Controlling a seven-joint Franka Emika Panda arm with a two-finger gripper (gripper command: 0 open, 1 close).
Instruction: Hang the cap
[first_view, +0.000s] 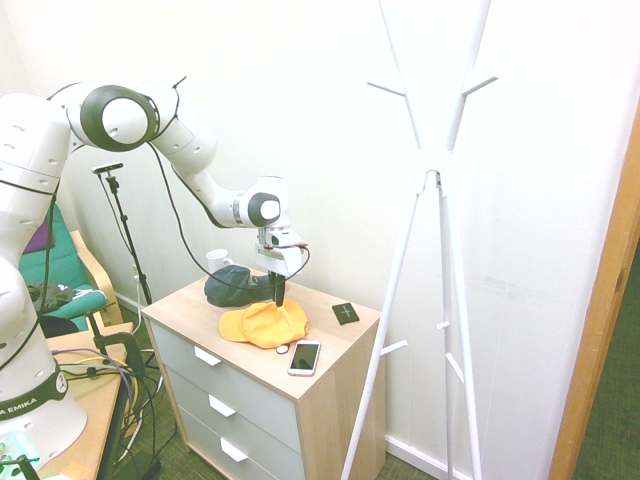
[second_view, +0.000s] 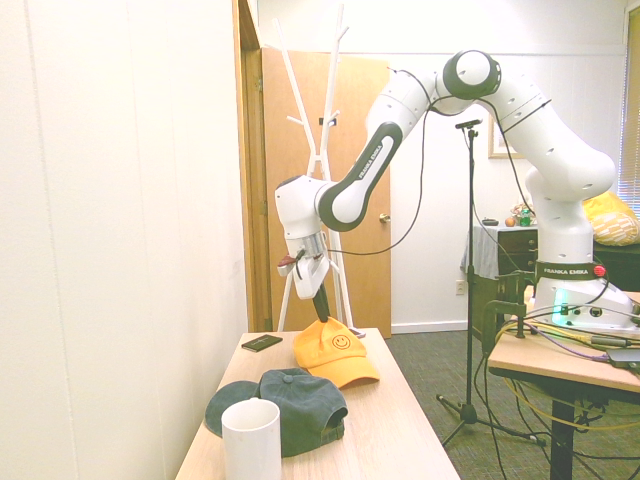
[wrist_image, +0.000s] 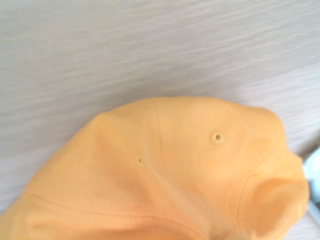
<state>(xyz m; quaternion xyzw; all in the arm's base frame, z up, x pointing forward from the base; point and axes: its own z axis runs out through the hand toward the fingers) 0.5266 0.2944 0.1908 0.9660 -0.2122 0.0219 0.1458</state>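
Observation:
The yellow-orange cap (first_view: 262, 326) lies on the wooden dresser top (first_view: 185, 302), its smiley face showing in the second exterior view (second_view: 338, 350). My gripper (first_view: 278, 298) comes straight down onto the cap's crown, with its dark fingers (second_view: 321, 306) shut and pinching the fabric there. In the wrist view the cap (wrist_image: 165, 170) fills the lower half, and its cloth is bunched toward one corner. The cap still rests on the wood. The white coat stand (first_view: 440, 180) rises beside the dresser, its pegs high above the cap.
A dark blue-grey cap (first_view: 232, 286) lies just behind the yellow one, with a white mug (second_view: 250, 440) beside it. A phone (first_view: 304, 357) and a small black square (first_view: 346, 313) sit on the dresser's near end. A wall runs along the back.

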